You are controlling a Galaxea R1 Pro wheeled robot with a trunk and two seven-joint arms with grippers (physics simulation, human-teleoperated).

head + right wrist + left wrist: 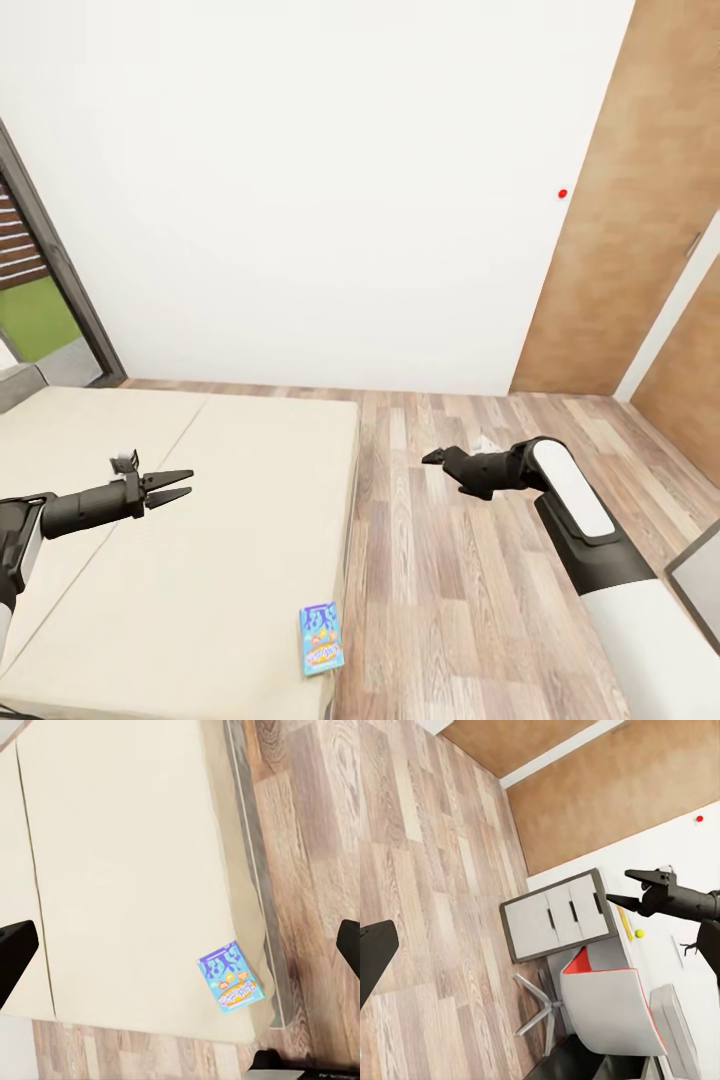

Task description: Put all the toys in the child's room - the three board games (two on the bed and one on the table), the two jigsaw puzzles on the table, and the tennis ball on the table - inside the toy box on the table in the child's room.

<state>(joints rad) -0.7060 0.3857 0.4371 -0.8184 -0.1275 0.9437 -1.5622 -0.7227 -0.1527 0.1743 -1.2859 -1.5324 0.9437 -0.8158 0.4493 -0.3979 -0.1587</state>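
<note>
Nearest in the head view, a small blue board game (321, 638), lying flat on the beige bed (200, 520), close to the mattress corner and just inside the edge that borders the wooden floor (450, 600). Face up, printed with blue and orange artwork. Touched by nothing.

Farther up, the left tool (178, 488), held out over the mattress, both prongs spread apart, open and empty. Across from it, the right tool (440, 458), hovering over the floorboards beside the bed, pointing toward the mattress and well apart from the game.

From the right wrist view, the same blue box (230, 977) seen from above, near the bed's edge, framed between two dark fingers (15, 960) set wide apart: open, gripping nothing.

From the left wrist view, one dark finger (375, 960) at the picture's border over bare floor. Beyond it, a white chair (611, 1012) with a red inner face, then a grey drawer unit (559, 919) with three fronts. Just past the drawers, on the pale bench (656, 952), a tiny yellow-green tennis ball (640, 933) beside a thin yellow strip, too small to identify. In front of that, the right tool (631, 888) again, prongs parted.

Farthest back in the head view, a plain white wall (320, 180) carrying a small red dot (562, 193), with brown wooden panels (620, 220) to its right and a dark-framed window (40, 290) at the left.
</note>
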